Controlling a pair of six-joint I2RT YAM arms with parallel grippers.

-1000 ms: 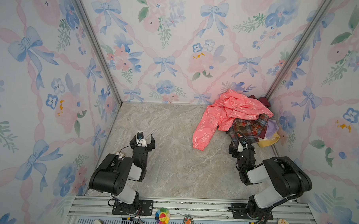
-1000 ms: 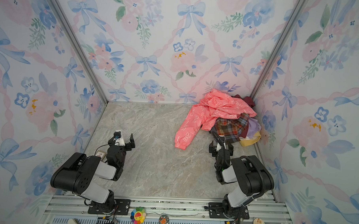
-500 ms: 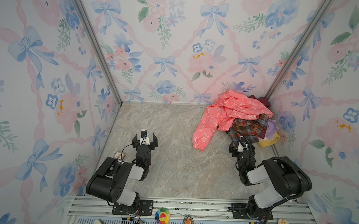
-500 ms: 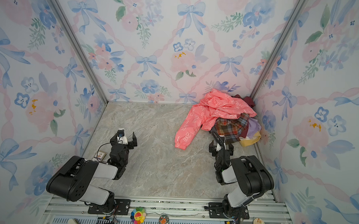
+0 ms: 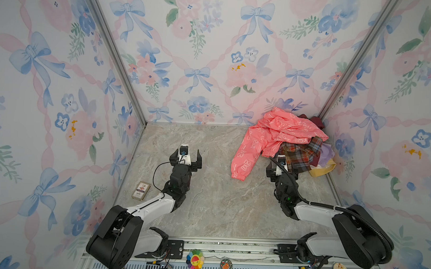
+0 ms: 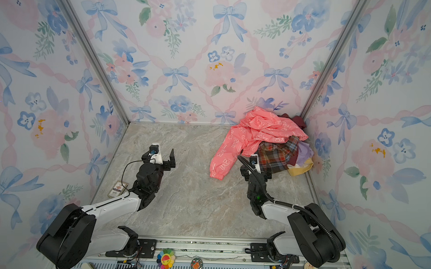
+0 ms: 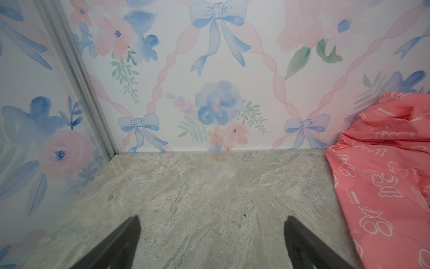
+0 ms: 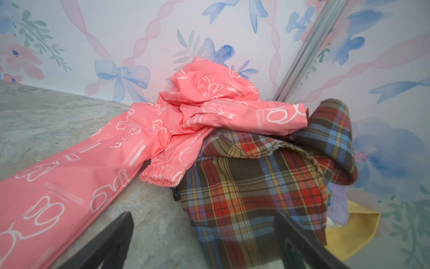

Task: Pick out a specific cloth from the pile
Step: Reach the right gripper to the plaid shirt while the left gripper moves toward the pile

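Facing the plaid cloth (image 8: 251,186) with right gripper (image 8: 203,217) gaping, empty; aiming for its near fold, avoiding the coral-pink jacket cuff (image 8: 162,174) draped over it; leaving left gripper (image 7: 211,221) gaping, idle.

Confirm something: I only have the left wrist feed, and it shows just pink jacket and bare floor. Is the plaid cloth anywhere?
Observer: Yes. The plaid cloth lies partly under the pink jacket, in the far right corner.
Operator: Right pincer on it?
Observer: No. The right pincer is open, aimed at the plaid.
Operator: Anything else stacked there?
Observer: A lilac piece and a yellow piece beside it, a maroon garment behind.
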